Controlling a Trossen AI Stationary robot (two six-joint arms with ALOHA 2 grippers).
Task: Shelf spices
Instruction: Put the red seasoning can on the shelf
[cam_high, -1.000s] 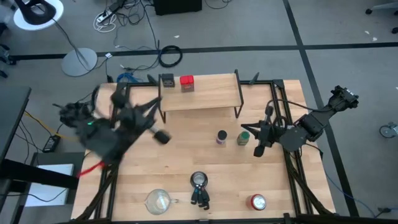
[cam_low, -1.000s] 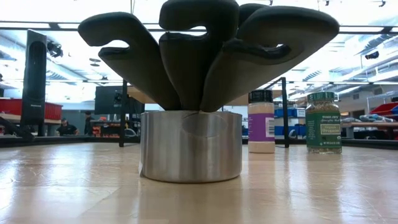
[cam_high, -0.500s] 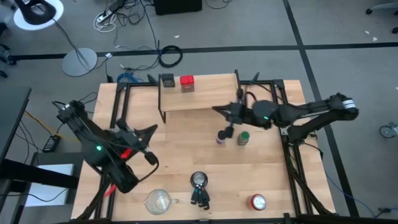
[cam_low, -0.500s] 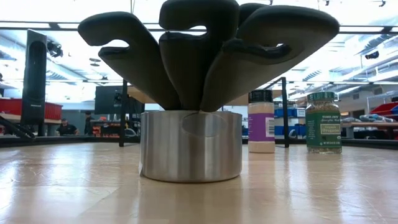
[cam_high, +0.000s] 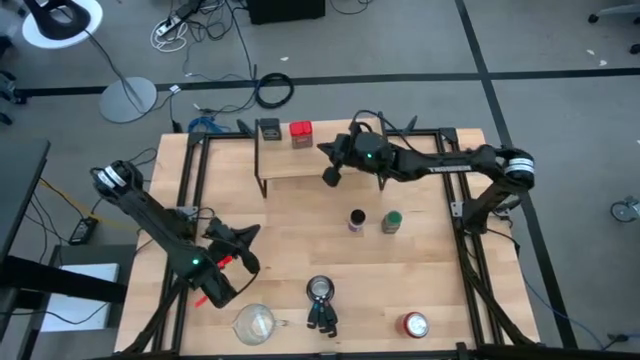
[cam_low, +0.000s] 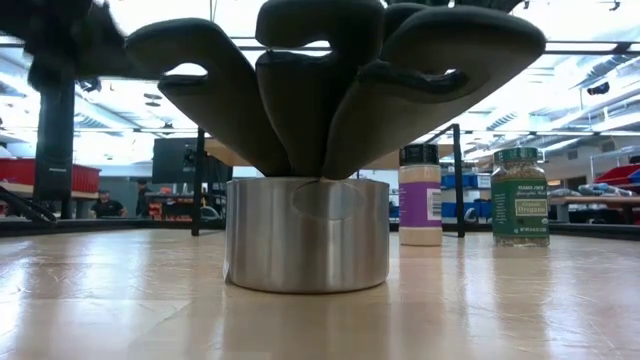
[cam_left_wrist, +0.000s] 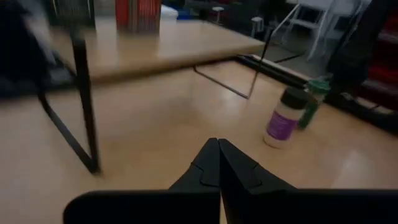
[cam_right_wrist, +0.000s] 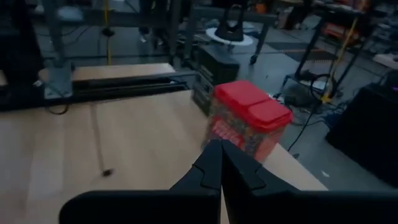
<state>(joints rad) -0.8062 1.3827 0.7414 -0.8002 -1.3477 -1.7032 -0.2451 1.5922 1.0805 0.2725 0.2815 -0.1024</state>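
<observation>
The shelf (cam_high: 330, 152) stands at the table's far middle, with a dark olive tin (cam_high: 268, 130) and a red tin (cam_high: 300, 132) on its left end. A purple-labelled jar (cam_high: 356, 220) and a green-lidded jar (cam_high: 392, 221) stand on the table in front of it. My right gripper (cam_high: 328, 177) hovers shut over the shelf top, pointing at the red tin (cam_right_wrist: 249, 118); it touches nothing. My left gripper (cam_high: 250, 262) is shut and low over the table's near left, left of the jars (cam_left_wrist: 283, 121).
A steel cup holding dark utensils (cam_high: 320, 290) stands at the near middle and fills the low view (cam_low: 305, 235). A clear glass cup (cam_high: 255, 322) and a silver-topped red can (cam_high: 414, 325) stand near the front edge. Bare wood lies between the shelf's legs (cam_left_wrist: 87, 118).
My left gripper has dropped toward the table's near-left area, rolling as it went. My right gripper has swung from the table's right side, past the jars, toward the far edge and over the shelf, nearer the red tin. Both have stayed shut. The spices have kept their places.
</observation>
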